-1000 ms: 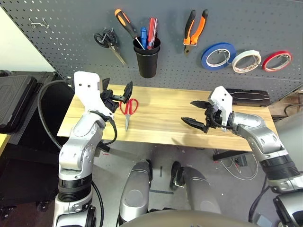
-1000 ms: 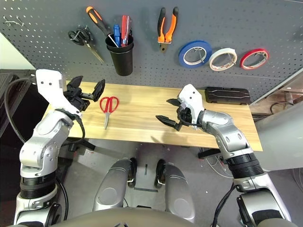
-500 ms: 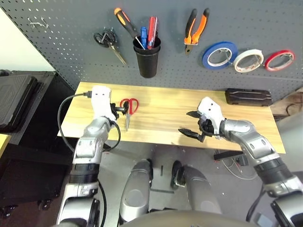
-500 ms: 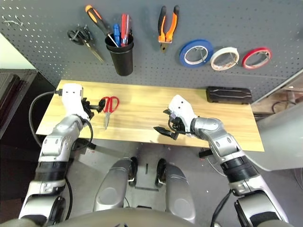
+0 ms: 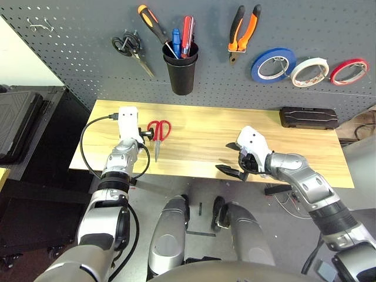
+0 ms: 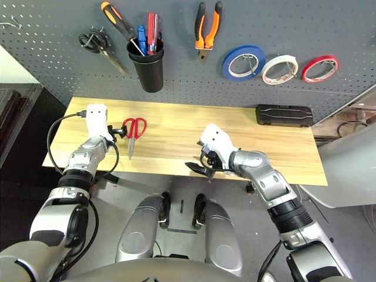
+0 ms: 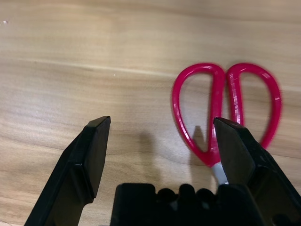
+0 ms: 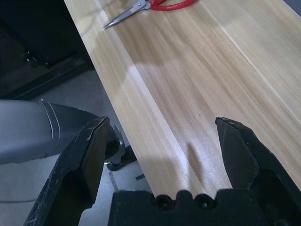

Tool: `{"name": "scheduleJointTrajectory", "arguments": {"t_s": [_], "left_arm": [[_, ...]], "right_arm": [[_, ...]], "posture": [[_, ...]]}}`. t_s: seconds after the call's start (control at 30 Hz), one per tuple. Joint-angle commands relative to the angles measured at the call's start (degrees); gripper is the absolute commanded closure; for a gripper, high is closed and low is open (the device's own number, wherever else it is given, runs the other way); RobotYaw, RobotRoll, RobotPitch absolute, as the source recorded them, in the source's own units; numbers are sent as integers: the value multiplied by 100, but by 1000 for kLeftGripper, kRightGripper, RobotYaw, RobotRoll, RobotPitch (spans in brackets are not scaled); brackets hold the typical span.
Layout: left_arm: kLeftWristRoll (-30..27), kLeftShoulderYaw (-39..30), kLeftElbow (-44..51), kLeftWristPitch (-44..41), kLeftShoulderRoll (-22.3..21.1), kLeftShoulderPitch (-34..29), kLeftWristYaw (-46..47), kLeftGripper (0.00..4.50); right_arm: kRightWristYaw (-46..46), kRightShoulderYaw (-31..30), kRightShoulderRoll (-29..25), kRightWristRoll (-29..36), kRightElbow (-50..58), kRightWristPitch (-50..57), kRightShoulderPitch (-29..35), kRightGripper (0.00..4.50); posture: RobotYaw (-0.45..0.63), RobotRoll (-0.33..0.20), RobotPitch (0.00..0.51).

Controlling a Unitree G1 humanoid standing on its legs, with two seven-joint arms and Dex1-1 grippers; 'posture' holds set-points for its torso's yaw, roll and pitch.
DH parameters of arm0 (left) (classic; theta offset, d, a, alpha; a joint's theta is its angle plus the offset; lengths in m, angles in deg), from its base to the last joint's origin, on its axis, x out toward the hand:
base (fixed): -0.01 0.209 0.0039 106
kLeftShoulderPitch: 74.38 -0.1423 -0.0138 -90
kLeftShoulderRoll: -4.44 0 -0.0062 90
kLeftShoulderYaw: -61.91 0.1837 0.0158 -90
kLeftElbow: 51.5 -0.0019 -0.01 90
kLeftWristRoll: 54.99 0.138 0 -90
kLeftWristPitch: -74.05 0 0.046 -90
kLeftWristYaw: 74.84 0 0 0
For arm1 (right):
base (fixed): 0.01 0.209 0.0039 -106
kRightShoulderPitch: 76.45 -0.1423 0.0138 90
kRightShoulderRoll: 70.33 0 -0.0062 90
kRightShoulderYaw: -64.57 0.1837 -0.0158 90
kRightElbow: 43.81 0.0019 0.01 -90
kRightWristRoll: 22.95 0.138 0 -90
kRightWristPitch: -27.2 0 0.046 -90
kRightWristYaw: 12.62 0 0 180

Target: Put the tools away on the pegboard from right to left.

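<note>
Red-handled scissors (image 7: 225, 110) flat on table | left tool (image 7: 162, 129) spread wide beside handles | right tool (image 8: 162, 136) spread, empty

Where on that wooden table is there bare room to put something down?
Bare wood runs from the red-handled scissors across to the black case, though the right gripper hovers at the front edge. It's crowded where the left gripper meets the scissors.
</note>
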Motion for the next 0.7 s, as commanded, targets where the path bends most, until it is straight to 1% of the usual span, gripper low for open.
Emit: {"name": "scheduleJointTrajectory", "arguments": {"t_s": [0.03, 0.17, 0.37, 0.57, 0.67, 0.7], "left_arm": [[86, -60, -696, 342, 11, 145, 83, 23], [92, -84, -1149, 599, 23, 296, 119, 23], [90, -121, -1541, 740, 59, 417, 214, 23], [117, -109, -1820, 610, 106, 551, 218, 23], [118, -99, -1886, 533, 143, 587, 180, 646], [120, -91, -1896, 508, 161, 588, 149, 993]], "right_arm": [[51, -80, -18, -39, 207, 180, 125, 0], [114, -55, -45, -26, 391, 302, 203, 0], [180, 24, -142, 15, 689, 467, 382, 0], [235, 100, -250, 54, 925, 609, 504, 0], [244, 135, -293, 61, 1007, 653, 546, 0], [242, 145, -306, 64, 1030, 664, 557, 0]], "posture": [[124, 0, 289], [104, 0, 290], [78, 0, 291], [55, 0, 293], [50, 0, 294], [52, 0, 293]]}}
